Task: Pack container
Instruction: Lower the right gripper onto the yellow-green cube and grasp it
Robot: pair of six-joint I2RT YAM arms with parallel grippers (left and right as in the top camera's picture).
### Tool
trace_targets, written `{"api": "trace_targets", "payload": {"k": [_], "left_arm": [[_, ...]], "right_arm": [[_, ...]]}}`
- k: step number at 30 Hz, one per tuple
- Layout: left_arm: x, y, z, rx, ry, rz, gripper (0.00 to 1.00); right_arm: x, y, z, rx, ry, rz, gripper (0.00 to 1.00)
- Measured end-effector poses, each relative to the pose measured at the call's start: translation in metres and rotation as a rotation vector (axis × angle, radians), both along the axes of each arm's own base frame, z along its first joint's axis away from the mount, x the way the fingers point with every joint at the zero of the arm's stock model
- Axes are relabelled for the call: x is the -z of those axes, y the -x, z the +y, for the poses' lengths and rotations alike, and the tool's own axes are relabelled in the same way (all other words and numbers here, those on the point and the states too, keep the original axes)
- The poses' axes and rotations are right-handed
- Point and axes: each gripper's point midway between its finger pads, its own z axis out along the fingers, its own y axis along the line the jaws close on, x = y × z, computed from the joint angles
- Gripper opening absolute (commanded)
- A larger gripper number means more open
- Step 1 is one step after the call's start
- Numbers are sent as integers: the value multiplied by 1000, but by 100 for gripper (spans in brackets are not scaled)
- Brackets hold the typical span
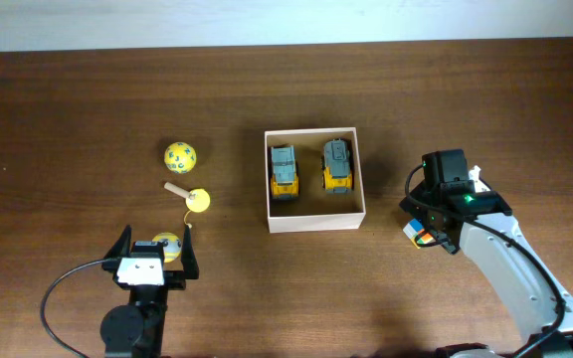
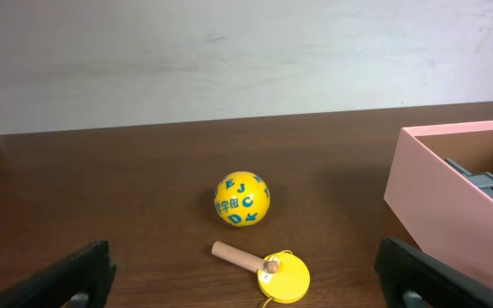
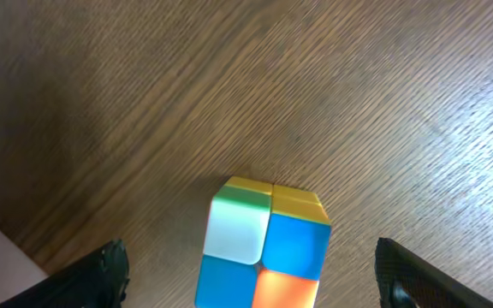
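**Container** (image 1: 316,216): square, shallow, open-topped box with thin pale walls. It stands on the dark wooden table (image 1: 68,99) a little right of centre, between the two arms and well apart from both.
- Contents: two yellow-and-grey toy trucks, side by side and parallel. The left truck (image 1: 285,171) and the right truck (image 1: 338,165) lie in the far part of the box. The near strip of the floor is bare.

**Left gripper** (image 1: 158,240): fingers (image 2: 67,275) spread wide at the near left of the table.
- A yellow ball (image 1: 167,246) lies on the table below them. The fingers do not touch it.

**Right gripper** (image 1: 424,229): fingers (image 3: 418,272) spread wide, right of the container.
- It hangs over a two-by-two colour cube (image 3: 264,252) that rests on the wood. A gap shows on both sides of the cube.

**Other items**, left of the container:
- A yellow lettered ball (image 2: 241,199), standing free.
- A yellow disc on a wooden peg (image 2: 268,269), lying between the lettered ball and the left gripper.
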Motion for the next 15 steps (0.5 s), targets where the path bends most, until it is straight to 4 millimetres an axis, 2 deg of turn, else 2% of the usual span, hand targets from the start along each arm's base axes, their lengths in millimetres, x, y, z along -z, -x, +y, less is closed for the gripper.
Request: {"api": "trace_targets", "payload": {"k": [6, 13, 15], "left_arm": [[0, 0, 0, 0, 0, 0, 99], [0, 0, 0, 0, 0, 0, 99], [0, 0, 0, 0, 0, 0, 99]], "right_arm": [[3, -4, -3, 13, 19, -6, 86], [21, -3, -4, 29, 19, 46, 85], [25, -4, -3, 32, 19, 55, 82]]}}
